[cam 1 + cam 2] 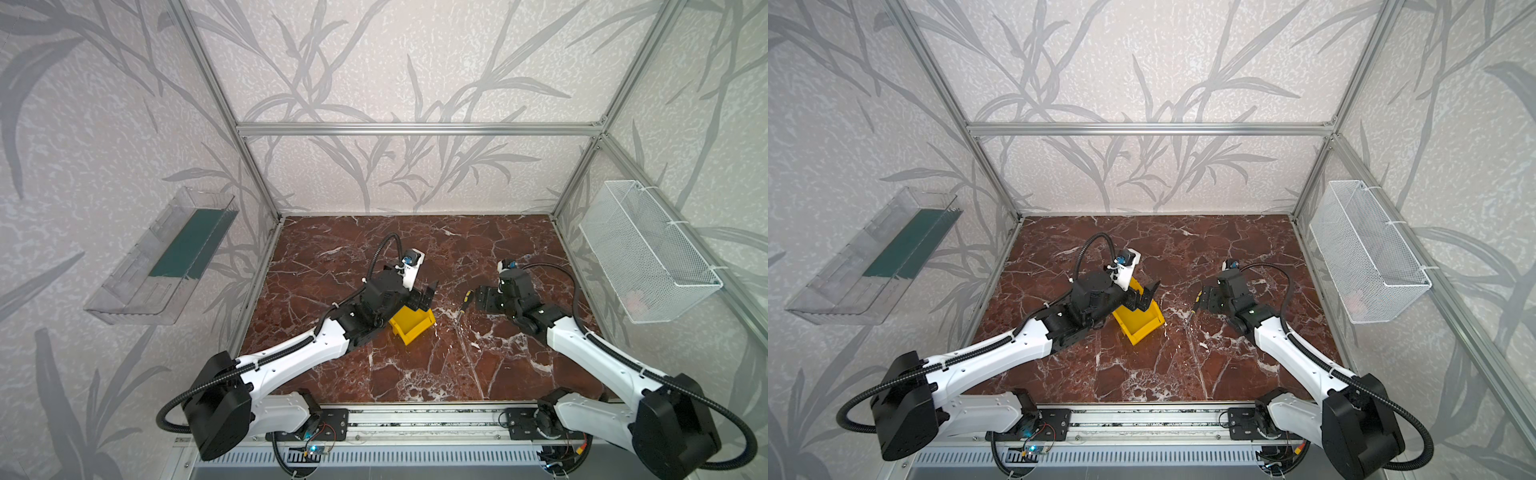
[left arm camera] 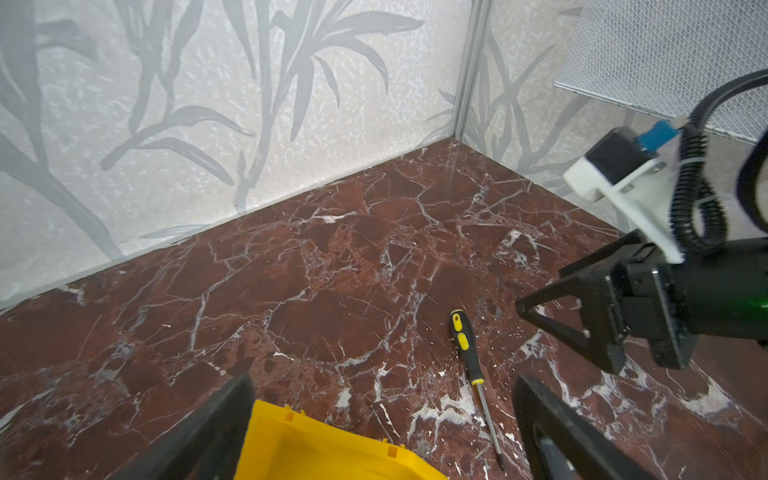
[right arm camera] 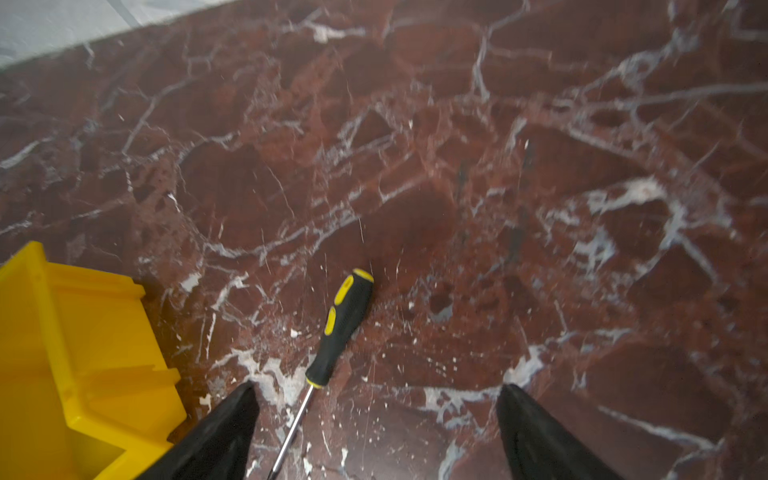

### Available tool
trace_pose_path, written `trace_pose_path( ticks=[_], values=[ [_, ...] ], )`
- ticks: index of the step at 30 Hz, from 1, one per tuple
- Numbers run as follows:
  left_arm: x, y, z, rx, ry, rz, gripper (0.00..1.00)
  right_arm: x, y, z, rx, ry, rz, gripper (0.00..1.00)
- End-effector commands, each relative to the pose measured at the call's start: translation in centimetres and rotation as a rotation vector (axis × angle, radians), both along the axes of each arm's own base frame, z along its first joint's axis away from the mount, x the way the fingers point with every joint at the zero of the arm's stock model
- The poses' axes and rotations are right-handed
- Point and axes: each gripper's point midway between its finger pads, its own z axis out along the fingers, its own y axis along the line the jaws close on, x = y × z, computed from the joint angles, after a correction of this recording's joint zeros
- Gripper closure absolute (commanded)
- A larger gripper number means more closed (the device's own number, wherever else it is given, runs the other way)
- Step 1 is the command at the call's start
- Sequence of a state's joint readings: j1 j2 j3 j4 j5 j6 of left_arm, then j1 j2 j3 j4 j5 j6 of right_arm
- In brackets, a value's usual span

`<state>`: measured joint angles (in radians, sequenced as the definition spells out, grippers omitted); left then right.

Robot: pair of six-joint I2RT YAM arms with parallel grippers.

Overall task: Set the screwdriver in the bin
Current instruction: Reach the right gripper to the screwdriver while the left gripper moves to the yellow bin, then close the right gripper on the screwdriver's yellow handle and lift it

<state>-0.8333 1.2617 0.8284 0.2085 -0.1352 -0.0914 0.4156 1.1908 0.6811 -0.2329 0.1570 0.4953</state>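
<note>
Item 1: screwdriver, blk/yel handle, thin silver shaft; lies flat on red-brown marble desk, handle end twd back wall, tip twd front rail. Not in bin; sits just right of it in both top views, betw. bin and right gripper. Item 2: bin, bright yel plastic, upright on desk near centre, open top up, inside empty as far as seen. Item 3: left gripper, jaws spread wide, nothing clamped; poised over bin's far end, bin wall showing betw. its fingers in left wrist view; contact w/ bin can't be told. Item 4: right gripper, jaws wide apart, holding nothing; low over desk just beside screwdriver, shaft running near one finger in right wrist view, no touch seen. Misc.: clear tray w/ green base on left wall; white mesh basket on right wall.
</note>
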Motion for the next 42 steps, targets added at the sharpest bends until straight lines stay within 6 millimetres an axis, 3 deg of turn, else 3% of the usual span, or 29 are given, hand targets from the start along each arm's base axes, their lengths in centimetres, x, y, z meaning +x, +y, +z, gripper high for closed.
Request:
trace_pose_path(
  ticks=[1,5,13,17,22,33,42],
  values=[
    [-0.4,0.2,-1.4,0.013,0.03,0.016,0.01,-0.9,1.0,-2.5,0.052,0.12,-0.024,0.14],
    [-0.6,0.8,-2.4,0.004,0.068,0.049,0.01,0.7,3.1,-4.5,0.042,0.2,0.026,0.17],
    [-1.2,1.9,-3.7,0.003,0.132,0.083,0.01,3.6,4.8,-9.4,-0.005,0.362,0.002,0.29],
    [-1.3,1.7,-4.3,0.007,0.14,0.073,0.01,4.2,5.7,-10.8,-0.017,0.398,0.008,0.34],
    [-1.0,1.9,-4.4,0.033,0.142,0.087,0.01,3.9,5.8,-11.8,-0.059,0.414,0.01,0.5],
    [-0.2,4.7,-4.5,0.023,0.153,0.207,0.01,1.7,3.6,-9.6,-0.1,0.367,0.015,0.86],
    [1.5,7.7,-4.3,-0.054,0.245,0.359,0.01,1.3,2.1,-3.2,0.061,0.241,-0.06,0.93]
  ],
)
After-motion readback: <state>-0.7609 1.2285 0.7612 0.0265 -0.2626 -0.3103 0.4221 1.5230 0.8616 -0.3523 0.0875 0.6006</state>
